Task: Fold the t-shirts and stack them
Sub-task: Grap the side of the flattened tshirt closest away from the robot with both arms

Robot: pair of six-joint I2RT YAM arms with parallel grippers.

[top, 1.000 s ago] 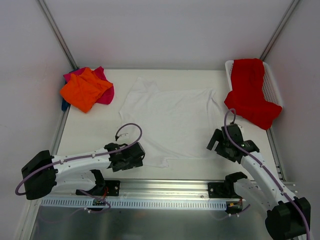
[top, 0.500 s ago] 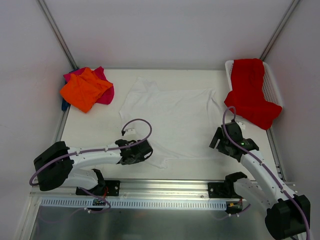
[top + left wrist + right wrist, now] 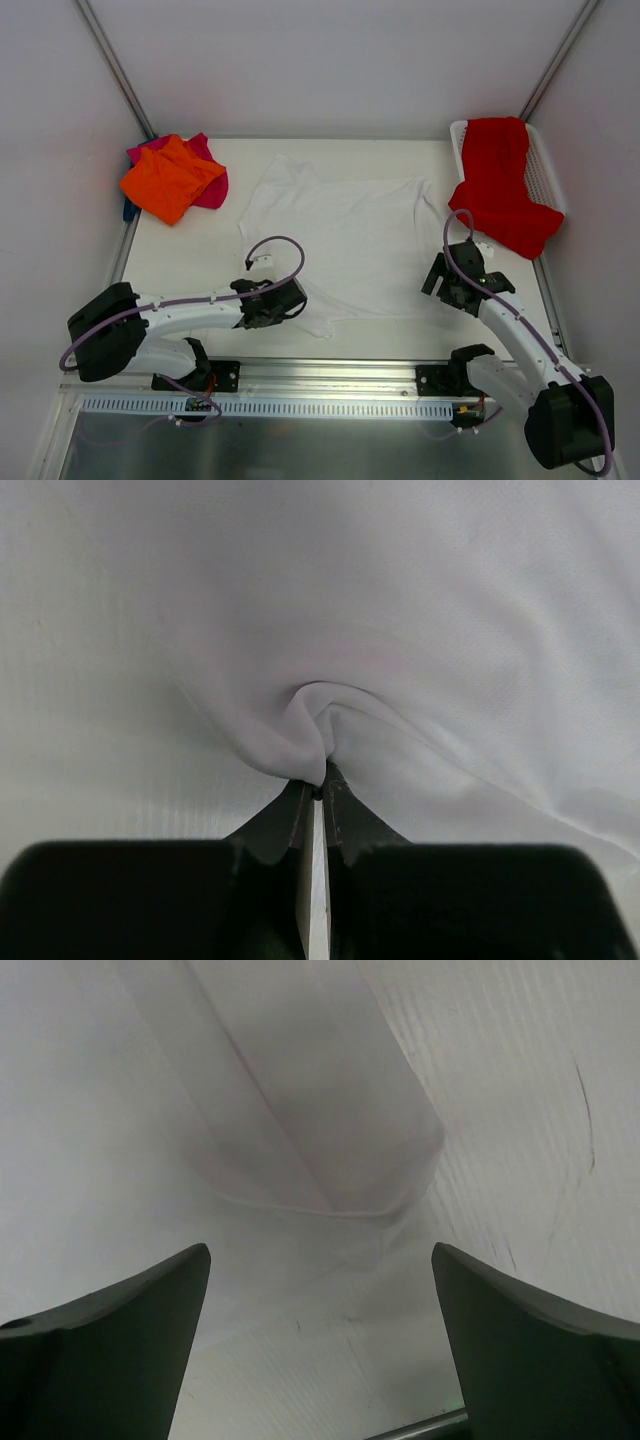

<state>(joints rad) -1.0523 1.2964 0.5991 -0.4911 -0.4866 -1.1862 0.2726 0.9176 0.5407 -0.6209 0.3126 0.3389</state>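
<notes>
Pinching a small fold of the white t-shirt [image 3: 335, 235], my left gripper [image 3: 317, 792] is clamped on the cloth at the shirt's near left hem. My right gripper [image 3: 320, 1260] hangs over its near right edge with fingers spread, grasping nothing. The shirt itself lies spread flat, no fold made. Far left of it, an orange shirt [image 3: 170, 178] sits piled on a magenta-pink one [image 3: 212, 188]. To its right, a red shirt [image 3: 495, 180] drapes over the mesh basket [image 3: 548, 175]. By my reckoning, most of the folding and stacking remains.
</notes>
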